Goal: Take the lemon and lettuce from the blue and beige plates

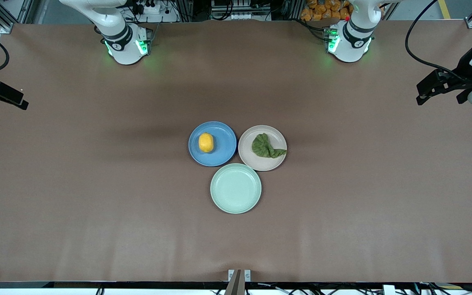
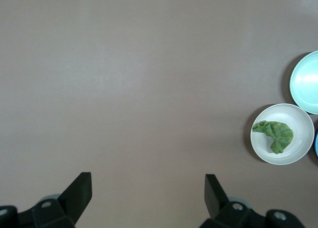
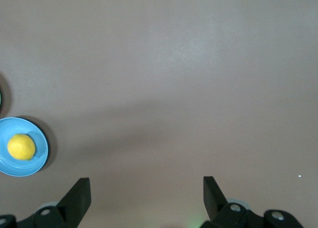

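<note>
While both arms wait high over bare table, the small oval yellow lemon (image 1: pixel 206 142) lies on the round matte blue plate (image 1: pixel 223 135), and the crumpled green lettuce leaf (image 1: pixel 266 146) lies on the round pinkish beige plate (image 1: pixel 249 158) just beside it, toward the left arm's end; a pale mint-green round plate (image 1: pixel 235 188) sits nearer the front camera, touching both; the left gripper (image 2: pixel 148 188) and right gripper (image 3: pixel 147 188) each hold their 2 fingers wide apart, holding nothing, over the brown table surface (image 1: pixel 96 184).

Lemon (image 1: pixel 206 142) on blue plate (image 1: pixel 223 135); crumpled lettuce (image 1: pixel 265 146) on adjacent beige plate (image 1: pixel 249 157)
</note>
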